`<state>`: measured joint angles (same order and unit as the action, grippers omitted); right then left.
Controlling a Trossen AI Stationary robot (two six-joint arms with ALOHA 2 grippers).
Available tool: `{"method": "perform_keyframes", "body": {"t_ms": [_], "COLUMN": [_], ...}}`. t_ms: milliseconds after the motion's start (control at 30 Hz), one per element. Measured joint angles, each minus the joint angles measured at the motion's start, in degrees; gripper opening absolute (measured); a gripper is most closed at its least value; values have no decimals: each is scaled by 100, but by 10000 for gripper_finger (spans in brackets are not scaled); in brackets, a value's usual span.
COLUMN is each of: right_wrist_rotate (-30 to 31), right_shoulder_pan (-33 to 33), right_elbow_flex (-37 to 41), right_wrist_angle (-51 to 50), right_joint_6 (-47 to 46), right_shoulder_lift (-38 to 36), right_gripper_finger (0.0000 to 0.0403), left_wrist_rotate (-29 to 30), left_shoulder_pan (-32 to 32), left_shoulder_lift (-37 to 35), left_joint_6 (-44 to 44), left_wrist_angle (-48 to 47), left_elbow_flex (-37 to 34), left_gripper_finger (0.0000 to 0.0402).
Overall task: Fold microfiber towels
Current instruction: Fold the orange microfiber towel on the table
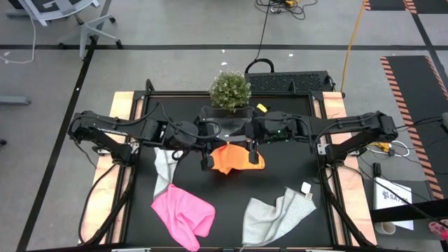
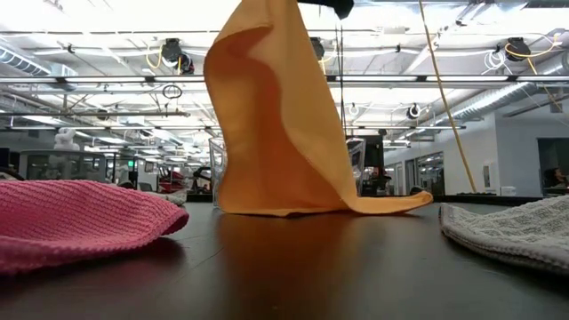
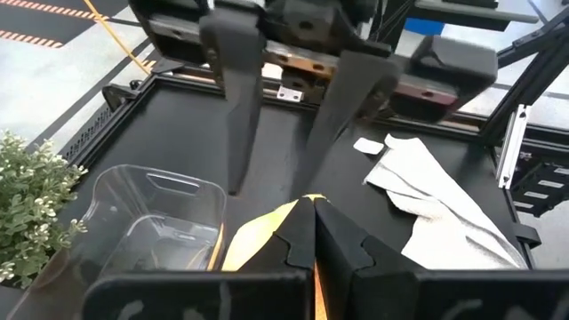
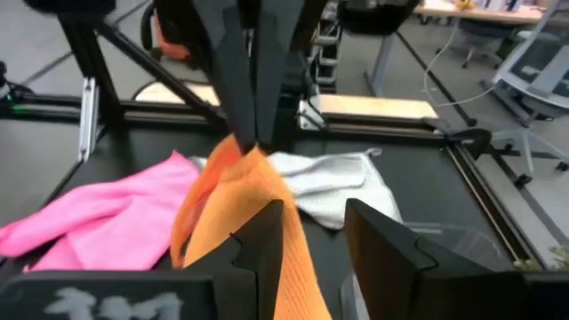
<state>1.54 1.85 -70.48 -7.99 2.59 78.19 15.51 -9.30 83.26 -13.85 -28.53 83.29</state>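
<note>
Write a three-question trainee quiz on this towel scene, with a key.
1. True or false: the left gripper is shut on the orange towel.
2. In the high view, which towel lies nearest the table's front-left part? A) pink towel B) grey towel C) orange towel
3. Fill in: the right gripper's jaws stand ____, with orange cloth hanging beside them.

Key:
1. True: its jaws pinch an edge of the orange cloth, which hangs down to the table.
2. A
3. open: the wrist view shows a gap between them, and no firm grip can be made out.
</note>
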Motion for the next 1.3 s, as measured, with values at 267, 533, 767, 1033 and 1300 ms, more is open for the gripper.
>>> {"method": "perform_keyframes", "body": {"t_ms": [267, 533, 767, 1033, 1300], "right_wrist_rotate": [-318, -502, -483, -449, -448], "right_shoulder_pan": [9, 13, 11, 11, 28], "right_elbow_flex": [-2, -2, -2, -2, -7], "right_wrist_angle": [11, 524, 670, 693, 621], "right_joint_6": [-43, -50, -250, -304, -459], "right_shoulder_lift": [43, 353, 361, 361, 357], "right_gripper_finger": [114, 114, 75, 3, 1], "left_wrist_rotate": [0, 0, 82, 274, 1436], "left_shoulder_pan": [0, 0, 0, 33, 31], "left_shoulder_lift": [-1, 0, 0, 0, -112], "left_joint_6": [0, -2, 2, 92, 619], "left_wrist_angle": [2, 7, 4, 13, 176], "left_elbow_flex": [-2, -4, -4, -4, -7], "left_gripper_finger": [2, 3, 9, 10, 10]}}
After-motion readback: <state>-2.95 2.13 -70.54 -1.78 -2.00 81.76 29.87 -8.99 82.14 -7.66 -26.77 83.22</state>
